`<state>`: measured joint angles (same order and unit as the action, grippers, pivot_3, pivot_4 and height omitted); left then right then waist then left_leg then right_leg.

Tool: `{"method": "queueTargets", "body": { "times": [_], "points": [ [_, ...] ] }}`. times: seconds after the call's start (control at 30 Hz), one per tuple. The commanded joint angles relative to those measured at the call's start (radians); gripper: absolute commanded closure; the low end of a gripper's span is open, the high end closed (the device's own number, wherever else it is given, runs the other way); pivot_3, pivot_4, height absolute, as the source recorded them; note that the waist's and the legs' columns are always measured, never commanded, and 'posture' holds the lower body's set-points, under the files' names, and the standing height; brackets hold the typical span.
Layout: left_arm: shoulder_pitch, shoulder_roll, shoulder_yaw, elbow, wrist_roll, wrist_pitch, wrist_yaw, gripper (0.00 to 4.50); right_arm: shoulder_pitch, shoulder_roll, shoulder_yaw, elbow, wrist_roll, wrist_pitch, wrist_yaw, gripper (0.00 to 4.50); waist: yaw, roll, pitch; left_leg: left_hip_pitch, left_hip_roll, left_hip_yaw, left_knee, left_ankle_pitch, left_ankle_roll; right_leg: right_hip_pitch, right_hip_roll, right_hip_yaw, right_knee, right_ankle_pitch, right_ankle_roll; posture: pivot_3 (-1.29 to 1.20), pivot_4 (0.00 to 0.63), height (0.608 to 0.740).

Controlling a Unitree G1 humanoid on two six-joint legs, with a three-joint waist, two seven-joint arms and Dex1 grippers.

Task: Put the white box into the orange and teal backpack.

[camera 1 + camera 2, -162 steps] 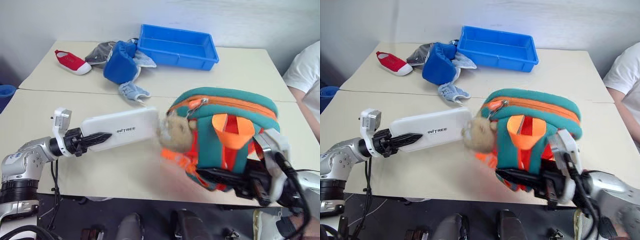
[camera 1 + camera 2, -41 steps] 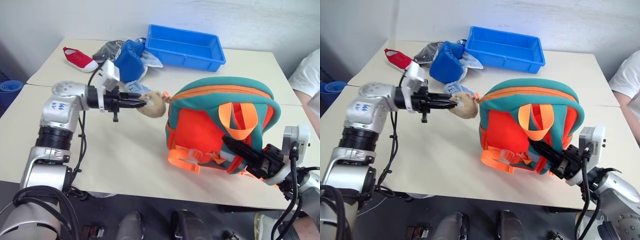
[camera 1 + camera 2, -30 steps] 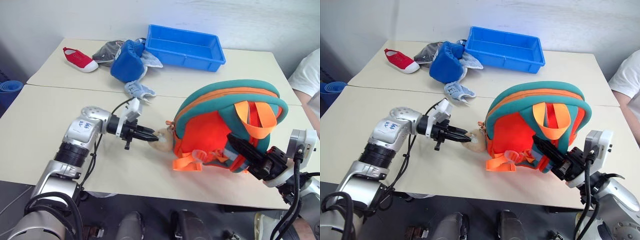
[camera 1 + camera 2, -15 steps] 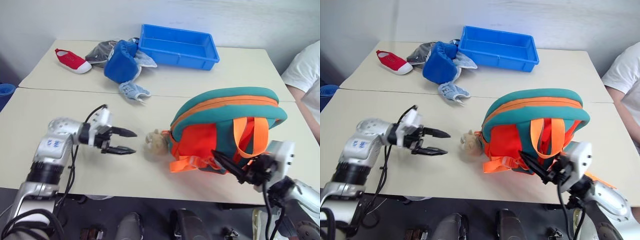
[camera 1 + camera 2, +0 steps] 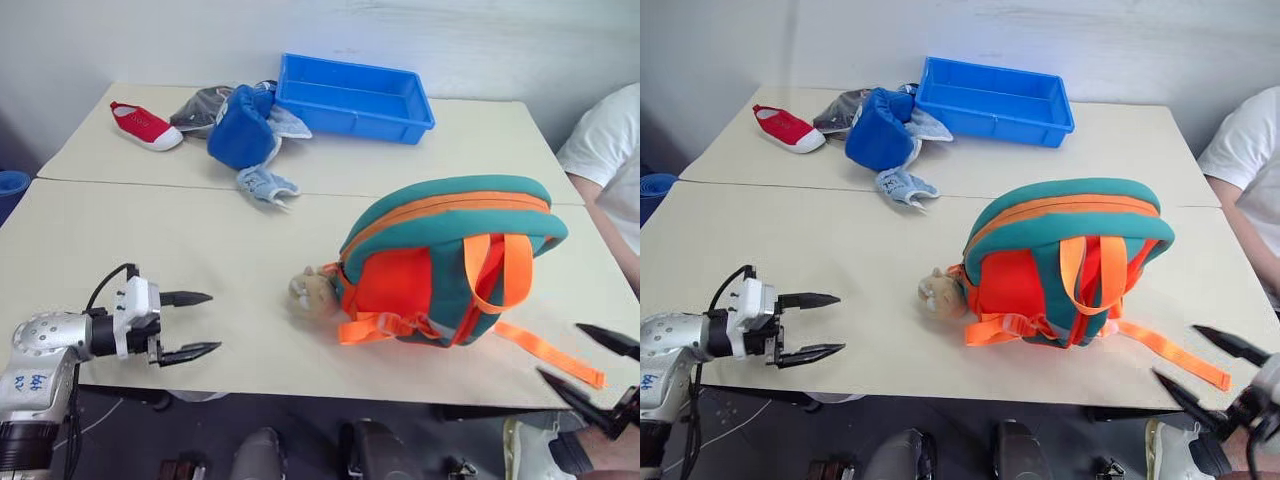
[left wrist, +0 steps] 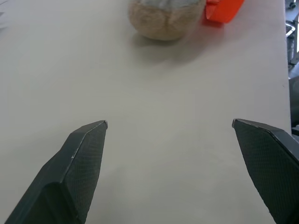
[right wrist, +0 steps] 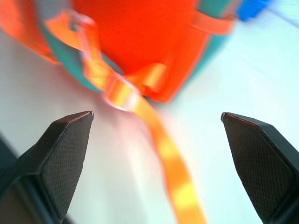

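Backpack first: the orange and teal backpack [image 5: 455, 255] lies on the near table [image 5: 150, 240], toward its right half and close to the near edge, orange panel and straps facing me, teal rim arching over the top. Zip line along the arch looks closed from here, though I can't confirm it fully. No white box anywhere on the tabletop; I judge it is inside the bag, but I can't see through the fabric.

Tan plush toy [image 5: 311, 293] hangs off the bag's left side, resting on the table. One loose orange strap [image 5: 548, 353] trails toward the near right corner.

My left gripper [image 5: 186, 324] hovers over the near left part of the table, jaws spread wide, nothing between them, well apart from the toy. My right gripper [image 5: 590, 366] sits off the near right corner, just beside the trailing strap's end, also spread wide and empty; the right wrist view shows the strap running between the fingers without contact.

Farther out: blue tray [image 5: 355, 95], blue fabric bundle [image 5: 243, 125] and red shoe [image 5: 143, 123] on the far table, none involved. Person's white sleeve [image 5: 603, 140] at the right edge.

Step in hand, as I read it: release after stowing. Next move calls for little, perhaps clearing both arms from the bag without snagging the strap, and checking the zip if closure matters.
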<state>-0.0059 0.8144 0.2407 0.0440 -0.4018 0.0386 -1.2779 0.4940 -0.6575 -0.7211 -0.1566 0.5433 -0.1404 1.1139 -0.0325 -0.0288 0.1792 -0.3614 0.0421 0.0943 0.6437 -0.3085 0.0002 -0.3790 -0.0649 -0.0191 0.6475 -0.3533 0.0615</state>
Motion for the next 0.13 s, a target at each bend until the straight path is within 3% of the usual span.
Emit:
{"method": "queueTargets", "body": {
  "times": [0.03, 0.13],
  "points": [
    [0.031, -0.001, 0.029, -0.022, 0.03, -0.062, 0.046, 0.0, -0.082, -0.016, 0.063, 0.105, -0.06, -0.087, 0.016, 0.02, 0.001, 0.003, 0.002, 0.002, 0.0, 0.0, -0.001, 0.0, -0.001, 0.001, 0.0, 0.0, 0.0, -0.001, -0.002, 0.0, 0.15, 0.74],
    [0.04, -0.004, 0.042, -0.015, 0.03, -0.088, 0.07, 0.0, -0.101, -0.013, 0.077, 0.133, -0.068, -0.101, 0.012, 0.02, 0.005, 0.007, 0.004, 0.003, 0.0, 0.0, -0.003, 0.0, -0.001, 0.002, 0.0, -0.002, 0.001, -0.002, -0.003, 0.0, 0.15, 0.74]
  ]
}}
